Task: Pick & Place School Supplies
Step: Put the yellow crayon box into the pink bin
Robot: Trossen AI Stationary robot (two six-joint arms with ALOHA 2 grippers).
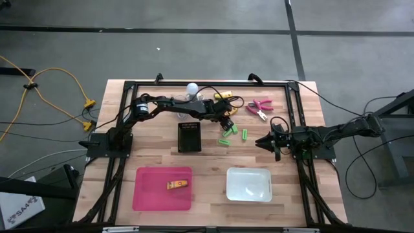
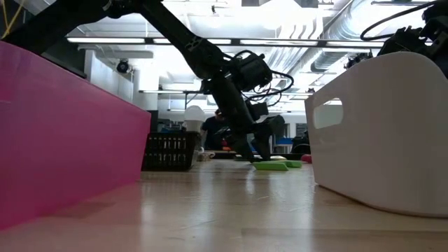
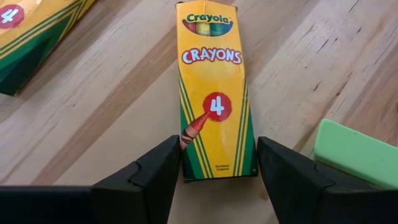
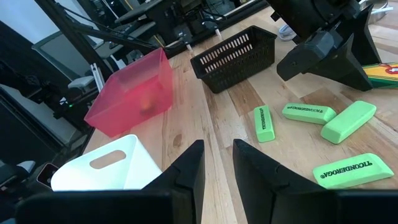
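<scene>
My left gripper point(image 1: 226, 123) is down at the table in the middle of the far half. Its fingers bracket a yellow Crayola crayon box point(image 3: 214, 99) that lies flat on the wood. A second crayon box point(image 3: 31, 37) and a green eraser point(image 3: 357, 152) lie beside it. Another crayon box point(image 1: 176, 184) rests inside the pink bin point(image 1: 145, 194). Several green erasers point(image 4: 309, 112) lie flat on the table. The pink-handled tool point(image 1: 259, 107) lies toward the far right. My right gripper point(image 4: 217, 162) hovers at the right, open by a narrow gap and empty. My left gripper brackets the crayon box at its bottom end point(image 3: 217, 168), one finger point(image 3: 165, 165) on each long side. The fingers come from above, slanting, and lie along the box. The box lies flat on the table, label up.
The black ribbed basket point(image 1: 189, 137) stands left of the erasers. The white bin point(image 1: 249, 184) sits at the near right, and the pink bin at the near left. A white bulb point(image 1: 192, 88) with its cord lies at the far edge. Bare wood lies between the bins.
</scene>
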